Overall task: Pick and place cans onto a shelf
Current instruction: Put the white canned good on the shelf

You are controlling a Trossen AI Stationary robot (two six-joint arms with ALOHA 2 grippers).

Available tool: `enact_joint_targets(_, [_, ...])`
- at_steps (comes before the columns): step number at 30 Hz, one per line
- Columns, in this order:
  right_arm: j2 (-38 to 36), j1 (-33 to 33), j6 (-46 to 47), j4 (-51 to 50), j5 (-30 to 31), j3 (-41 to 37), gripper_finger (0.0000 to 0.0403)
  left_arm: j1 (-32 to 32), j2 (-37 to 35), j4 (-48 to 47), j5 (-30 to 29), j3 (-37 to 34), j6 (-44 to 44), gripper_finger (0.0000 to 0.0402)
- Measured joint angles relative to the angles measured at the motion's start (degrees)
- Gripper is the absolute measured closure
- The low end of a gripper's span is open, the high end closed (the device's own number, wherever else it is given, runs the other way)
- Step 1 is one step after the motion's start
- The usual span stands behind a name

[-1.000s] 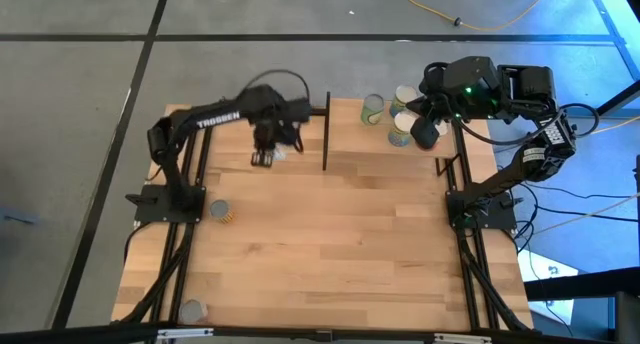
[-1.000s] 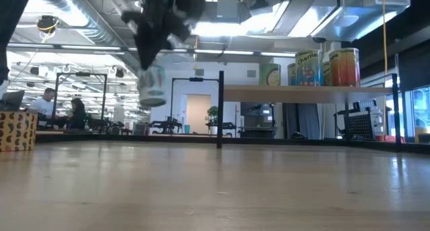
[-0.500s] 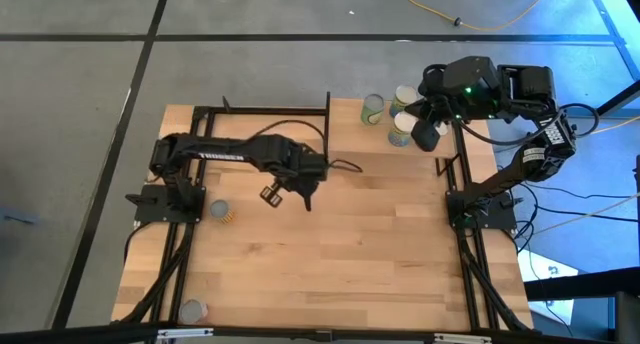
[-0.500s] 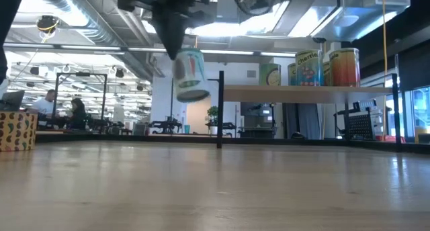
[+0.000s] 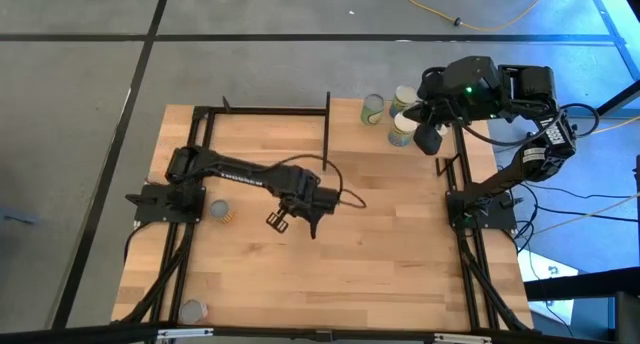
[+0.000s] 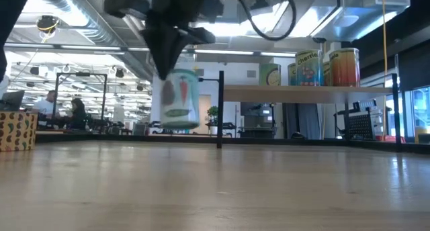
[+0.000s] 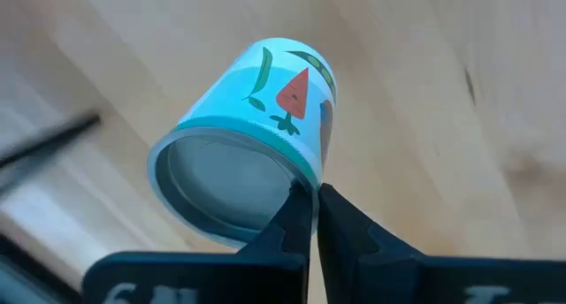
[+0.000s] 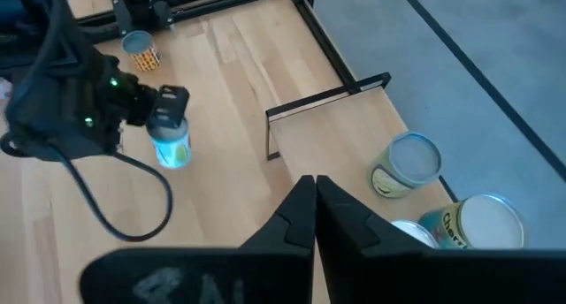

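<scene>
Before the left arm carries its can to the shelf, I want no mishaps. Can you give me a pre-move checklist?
1. Left pincer shut on the blue can's rim: ok.
2. Can clear of the table: ok.
3. Can upright: not ok, slightly tilted.
4. Free room on the shelf: ok.
5. Right pincer shut, hovering above the shelf: not ok, may block.
6. Grip firmness: cannot tell.

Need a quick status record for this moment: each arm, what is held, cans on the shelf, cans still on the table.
left gripper: over mid-table, shut on the light-blue can, gripped at its rim and clear of the tabletop
right gripper: shut, empty, above the shelf
cans on shelf: at least four, near the right gripper
loose cans on tabletop: one by the left arm's base, one at the front left edge
</scene>
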Motion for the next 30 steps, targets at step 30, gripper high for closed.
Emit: enact_joint_targets(30, [0.00,0.00,-6.49,-0.01,-1.84,0.00,0.0393,-5.27,5.33,5.44,6.96,0.01,-21.15,0.0359])
